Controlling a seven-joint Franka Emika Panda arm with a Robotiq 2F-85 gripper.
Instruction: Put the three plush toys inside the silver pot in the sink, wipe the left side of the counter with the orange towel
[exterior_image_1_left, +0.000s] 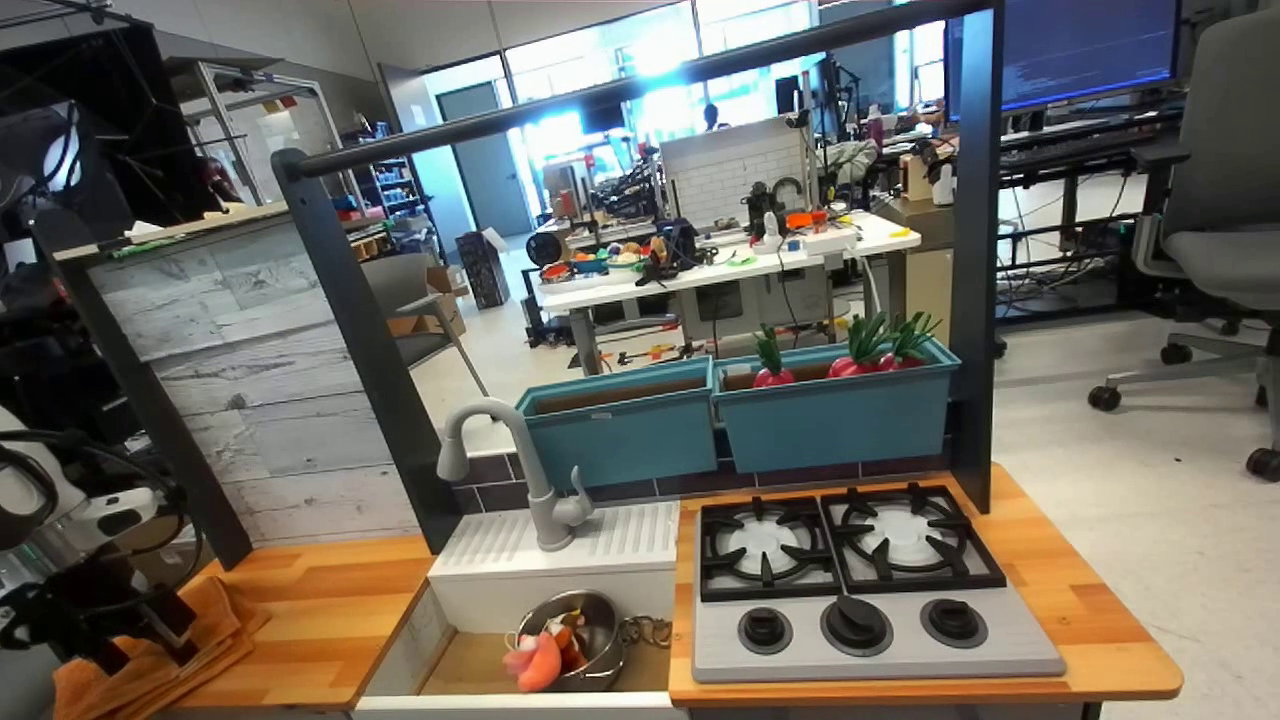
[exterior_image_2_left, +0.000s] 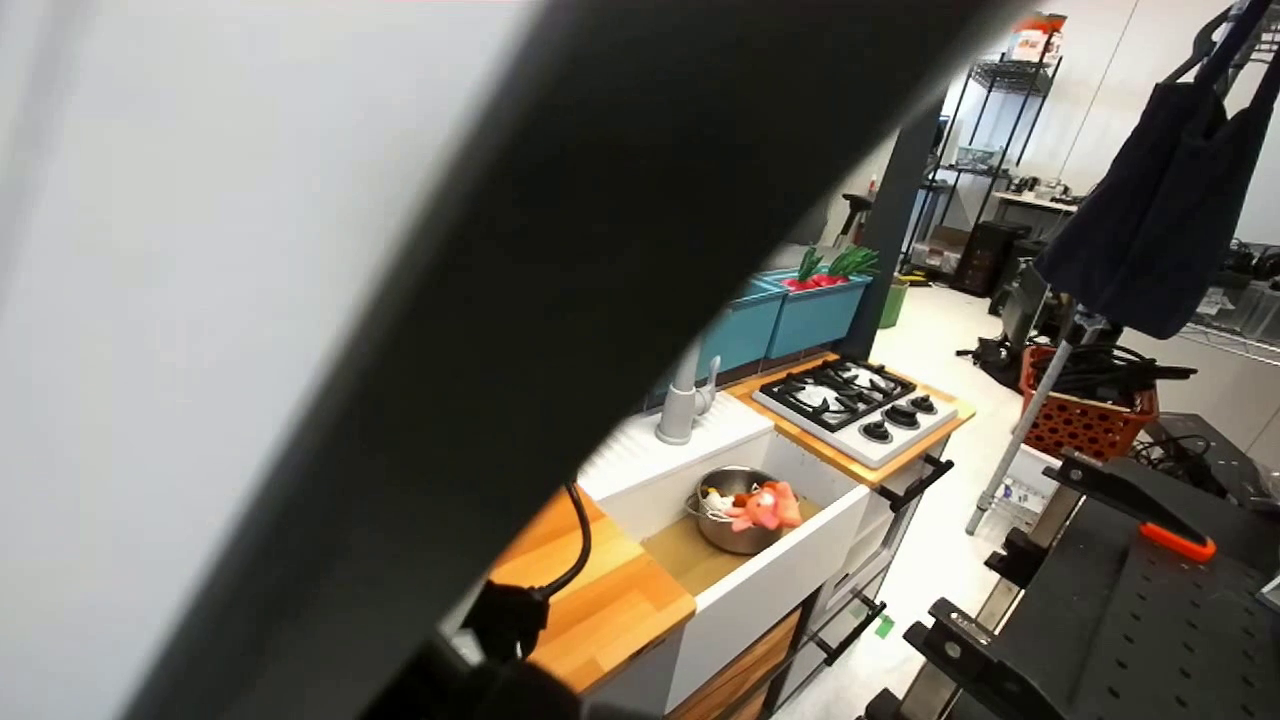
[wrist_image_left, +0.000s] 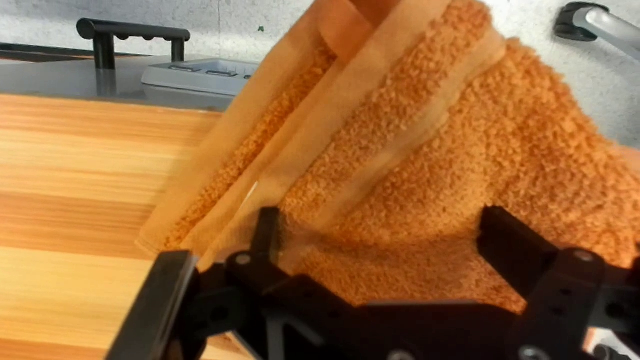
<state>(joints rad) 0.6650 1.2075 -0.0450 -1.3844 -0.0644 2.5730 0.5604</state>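
On the wooden bench (exterior_image_1_left: 330, 605), left, my tool (wrist_image_left: 381, 212) is spread over the orange towel (wrist_image_left: 440, 165). Toys (exterior_image_1_left: 540, 664) lie in the pot (exterior_image_2_left: 735, 538) in the sink (exterior_image_1_left: 490, 603), one overhanging; a chair (exterior_image_1_left: 1225, 160) stands far right.

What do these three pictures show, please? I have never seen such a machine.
This is a white robot arm with a black gripper for grasping. Two pictures come from cameras outside the robot; the close picture is taken from its wrist. On the light brown wooden counter lies a folded orange cloth towel. The gripper is open at the towel, holding nothing. In the white rectangular sink, a round shiny metal pot contains plush toys; a pinkish one overhangs its rim.
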